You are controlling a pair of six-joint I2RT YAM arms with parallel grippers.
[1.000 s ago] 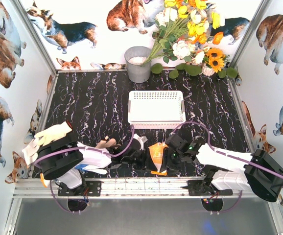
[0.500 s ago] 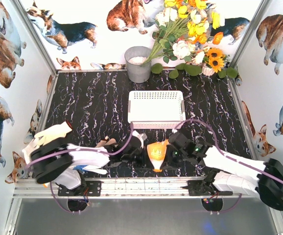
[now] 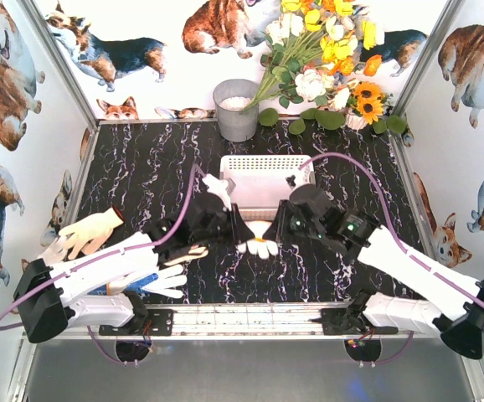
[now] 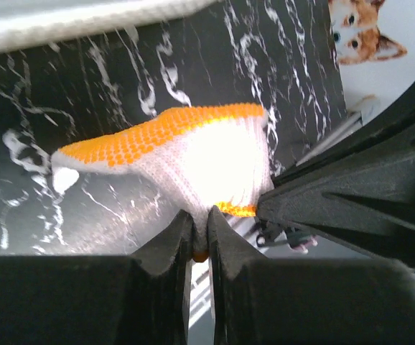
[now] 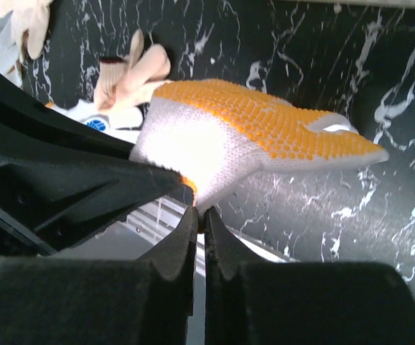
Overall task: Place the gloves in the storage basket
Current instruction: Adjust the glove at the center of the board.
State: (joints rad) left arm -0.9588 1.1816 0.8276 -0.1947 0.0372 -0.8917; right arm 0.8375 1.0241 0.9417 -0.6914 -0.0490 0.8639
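Observation:
A cream-white glove with orange dots (image 3: 259, 245) hangs between both grippers, just in front of the white lattice storage basket (image 3: 267, 167). My left gripper (image 3: 240, 232) is shut on its cuff edge from the left. My right gripper (image 3: 277, 232) is shut on it from the right. The left wrist view shows the glove (image 4: 193, 154) pinched at my left gripper (image 4: 200, 219), above the black marble tabletop. The right wrist view shows the glove (image 5: 229, 136) pinched at my right gripper (image 5: 200, 215). More gloves lie at the left: one (image 3: 87, 233), a tan one (image 3: 183, 251), one with blue marks (image 3: 162, 280).
A grey round metal bucket (image 3: 236, 109) stands behind the basket, with a flower bunch (image 3: 326, 67) at the back right. The basket rim (image 4: 85, 18) shows at the top of the left wrist view. Loose gloves (image 5: 132, 75) show at the upper left of the right wrist view.
Both arms have raised the orange-dotted glove from near the table's front edge and carried it away from me, up to the basket's near side. The glove now hangs stretched between them.

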